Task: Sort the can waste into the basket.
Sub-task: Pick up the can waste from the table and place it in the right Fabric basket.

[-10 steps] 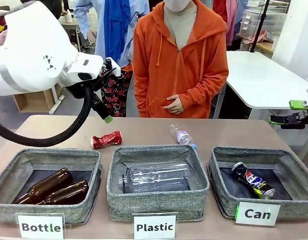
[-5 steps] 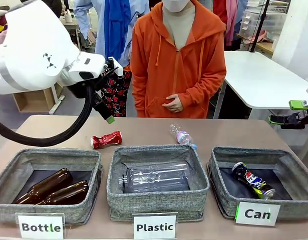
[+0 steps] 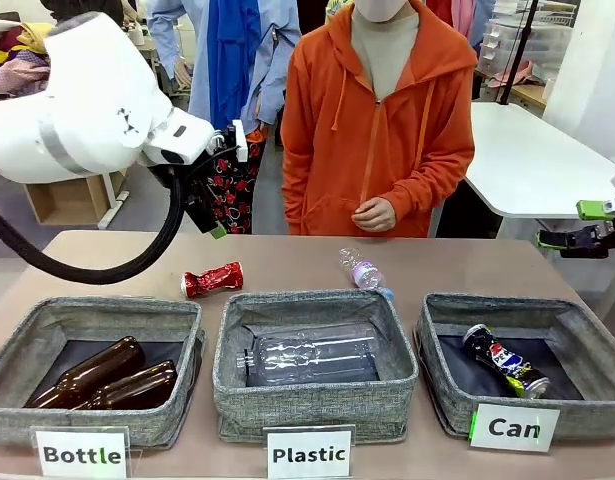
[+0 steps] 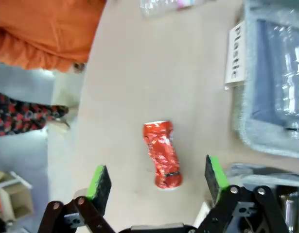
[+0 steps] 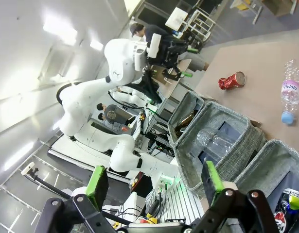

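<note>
The left wrist view looks down on the crushed red can (image 4: 161, 154), which lies on bare table at 12 o'clock of the left gripper (image 4: 156, 177), framed by its wide-spread green pads. The front view adds height: that gripper hangs well above the table, the arm bent and the fingers angled toward 5 o'clock. The black can (image 3: 504, 361) lies inside the basket (image 3: 587, 415). The right gripper (image 3: 570, 225) hovers at 3 o'clock, its jaws wide.

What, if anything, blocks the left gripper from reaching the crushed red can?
Likely nothing, so yes: the open left gripper hangs above the red can, which lies alone on bare table, apart from the Plastic basket.
</note>
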